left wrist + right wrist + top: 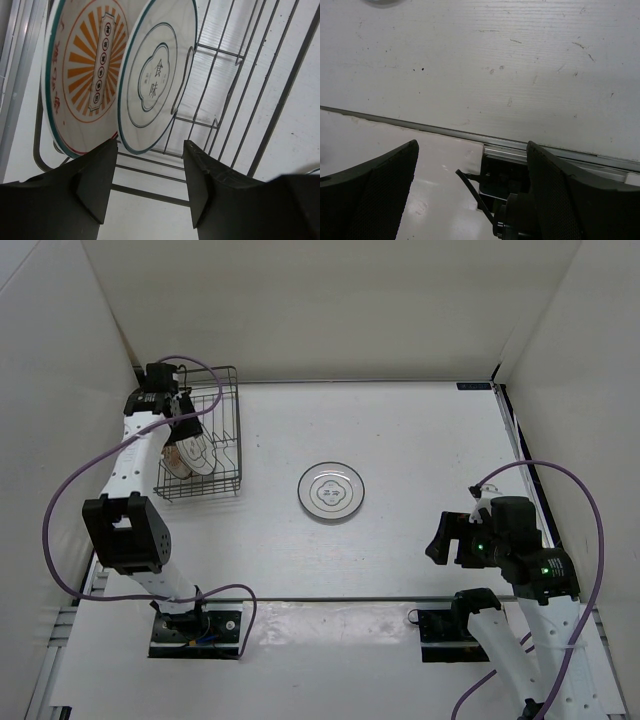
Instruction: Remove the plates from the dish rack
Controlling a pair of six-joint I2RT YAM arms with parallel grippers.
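Two plates stand on edge in the dish rack (238,425), at the far left of the table (420,440). An orange sunburst plate (82,75) is set behind, and a flower-outline plate (155,75), pale with characters at its centre, overlaps it in front. Both are kept upright by the wire dividers (192,55), so only their rims are offered for a grip.

The left gripper (150,150) is held at the rack with its jaws parted and empty. Its gap is lined up with the lower rim of the flower-outline plate. That plate is judged to be the one about to be pinched, being the nearer and unobstructed. Whether a finger already touches the rim cannot be told from the wrist view.

A clear-greyish plate (331,490) lies flat at the table's centre, well apart from the rack, presumably marking where unloaded plates are set down.

The right gripper (472,145) is parked near its base with jaws spread wide and nothing between them, probably so that it is kept out of the left arm's way.
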